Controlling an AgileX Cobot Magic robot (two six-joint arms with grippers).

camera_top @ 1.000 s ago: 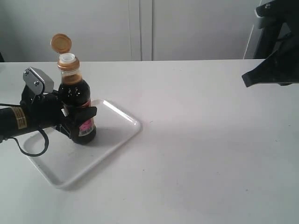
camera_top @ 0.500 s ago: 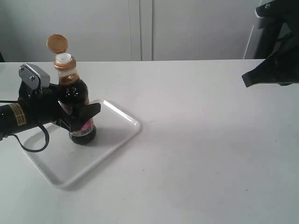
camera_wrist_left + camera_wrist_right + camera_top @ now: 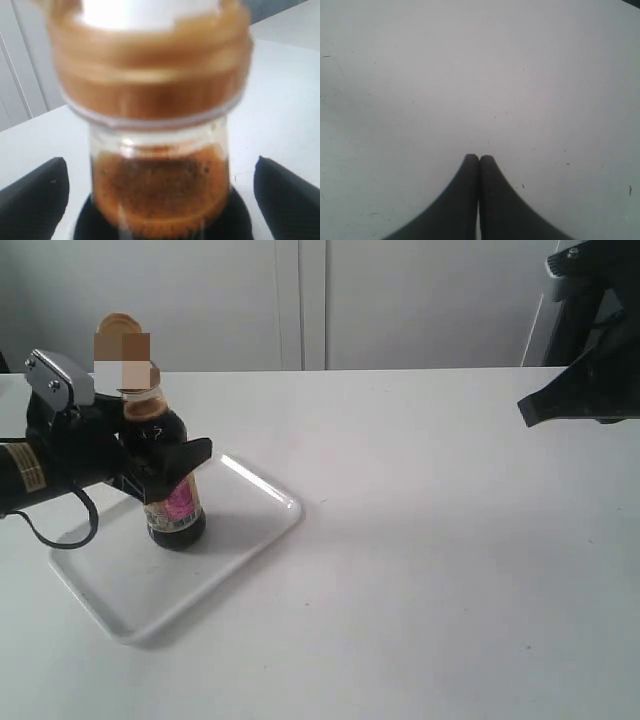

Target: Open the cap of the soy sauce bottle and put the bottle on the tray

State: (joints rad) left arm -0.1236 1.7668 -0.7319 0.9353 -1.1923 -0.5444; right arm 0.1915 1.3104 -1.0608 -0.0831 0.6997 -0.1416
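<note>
Exterior view: the soy sauce bottle [image 3: 171, 490] stands upright on the tray [image 3: 240, 530], its cap [image 3: 122, 332] flipped open, with the left gripper [image 3: 165, 472] spread around its shoulder and fingers [image 3: 35, 197] apart from the glass on both sides. Beyond the fingertips, the tray's rim and bare table [image 3: 430, 540] lie open. The right gripper [image 3: 479, 161], pressed together and empty, hovers well apart over bare tabletop.

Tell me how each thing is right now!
Small clear glass soy sauce bottle: upright on the tray.
Round golden-brown flip-top cap: flipped open.
Flat white plastic tray: flat on the table, holding the bottle.
Left gripper: open, fingers either side of the bottle.
Right gripper: shut, empty.
</note>
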